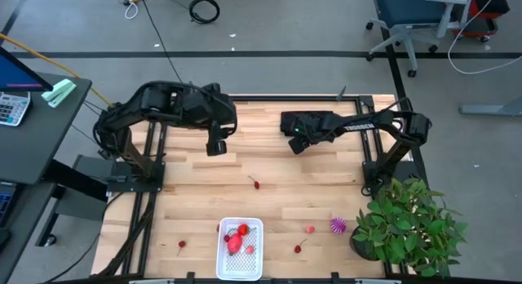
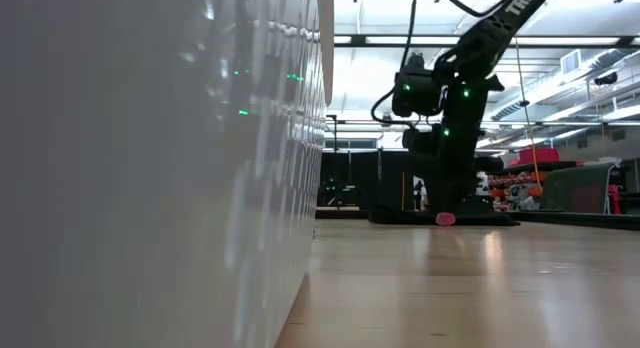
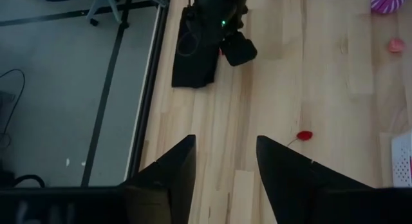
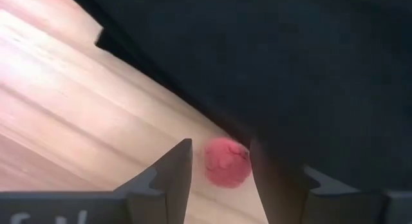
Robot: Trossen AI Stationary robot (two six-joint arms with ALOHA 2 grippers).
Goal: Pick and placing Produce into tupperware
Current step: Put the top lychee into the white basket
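Observation:
The white tupperware [image 1: 241, 268] stands near the table's near edge with red pieces [image 1: 236, 239] in it. Its wall fills the left of the low view [image 2: 150, 168]. My right gripper [image 4: 221, 166] is open and low at the far middle of the table, also seen in the high view [image 1: 298, 145]. Its fingers stand on either side of a round red-pink piece [image 4: 226, 161] that lies on the wood against a black cloth [image 4: 290, 69]. My left gripper [image 1: 216, 145] is open and empty above the table's far left; its fingers show in its wrist view [image 3: 225, 159]. My right gripper's fingers point down, one on each side of the red-pink piece [image 4: 212, 161], which lies on the table. A gap shows at one finger [image 4: 180, 166]. At the other finger [image 4: 270, 172] I cannot tell whether it touches the piece.
Loose produce lies on the wood: a small red stemmed piece [image 1: 256, 184] at the middle, another [image 1: 181, 245] near left, one more [image 1: 298, 248], a pink piece [image 1: 310, 229] and a spiky purple piece [image 1: 338, 225] near right. A potted plant [image 1: 408, 227] fills the near right corner.

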